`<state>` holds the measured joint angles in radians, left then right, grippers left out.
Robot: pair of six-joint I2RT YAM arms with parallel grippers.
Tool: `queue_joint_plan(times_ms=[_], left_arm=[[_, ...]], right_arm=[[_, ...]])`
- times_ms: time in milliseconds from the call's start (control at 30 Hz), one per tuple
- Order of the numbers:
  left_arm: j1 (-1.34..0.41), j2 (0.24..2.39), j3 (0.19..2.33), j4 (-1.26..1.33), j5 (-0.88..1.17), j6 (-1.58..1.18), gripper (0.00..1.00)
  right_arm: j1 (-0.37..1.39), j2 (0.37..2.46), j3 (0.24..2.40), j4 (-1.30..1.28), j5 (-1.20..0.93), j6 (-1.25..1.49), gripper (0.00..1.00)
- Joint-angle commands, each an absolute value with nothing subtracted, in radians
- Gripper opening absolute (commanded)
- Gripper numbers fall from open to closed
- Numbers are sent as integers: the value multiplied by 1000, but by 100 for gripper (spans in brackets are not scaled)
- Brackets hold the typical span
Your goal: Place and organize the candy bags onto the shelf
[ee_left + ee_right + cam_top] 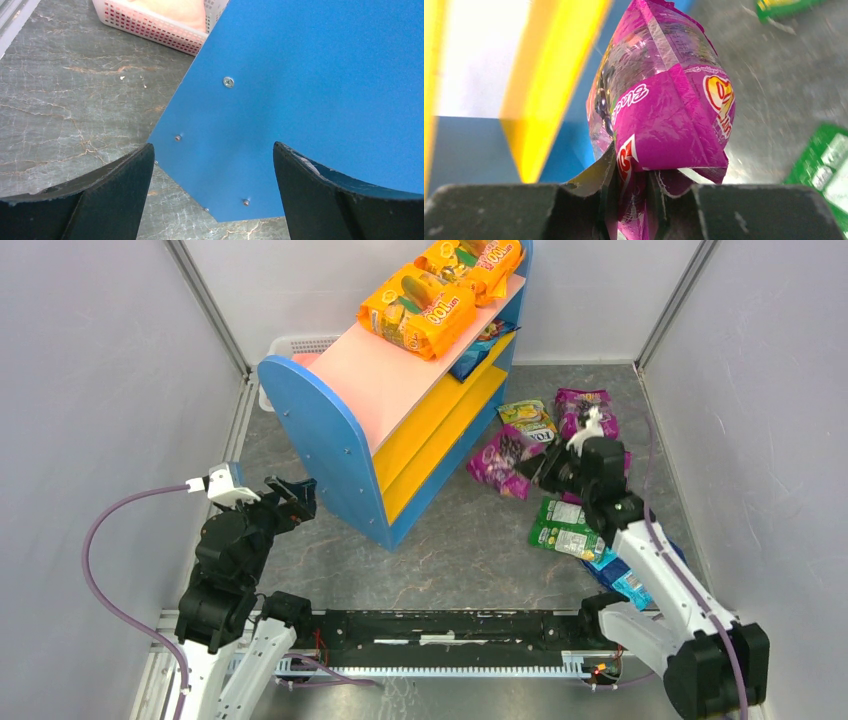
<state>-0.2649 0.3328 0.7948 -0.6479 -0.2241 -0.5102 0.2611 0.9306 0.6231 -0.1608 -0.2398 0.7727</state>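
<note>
White digits on the nearer orange candy bag (415, 312), lying on the pink top of the shelf (365, 380), look like "001" from this angle. The small letters after them are too blurred to read. The purple candy bag (664, 100) carries a tilted, creased white cursive word and a red-and-yellow logo, neither legible. Print elsewhere is too small to read.

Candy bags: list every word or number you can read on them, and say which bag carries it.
"001", as the top view shows it, perhaps "100" upside down: nearer orange bag on the shelf.
"Black", uncertain, white script over a crease: purple bag in the right hand.
Red-and-yellow logo on that purple bag: unreadable.
Green bag, blue bag: print too small to read.
</note>
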Motion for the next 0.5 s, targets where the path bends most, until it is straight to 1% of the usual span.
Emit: queue_joint_plan(times_ms=[0,67,233,467], left_arm=[[-261,325,792,-609,-205,-466,94],[-261,324,792,-609,-209,-467,94],[-259,325,792,-611,-217,-468,94],[-258,332,792,-611,-223,-468,94]], right_arm=[[217,1043,845,38,-449,766,9],[206,1123,895,107,-505,808,9],[200,1291,966,343,-566,965,9],[201,1540,1042,620,-572,1144,9]])
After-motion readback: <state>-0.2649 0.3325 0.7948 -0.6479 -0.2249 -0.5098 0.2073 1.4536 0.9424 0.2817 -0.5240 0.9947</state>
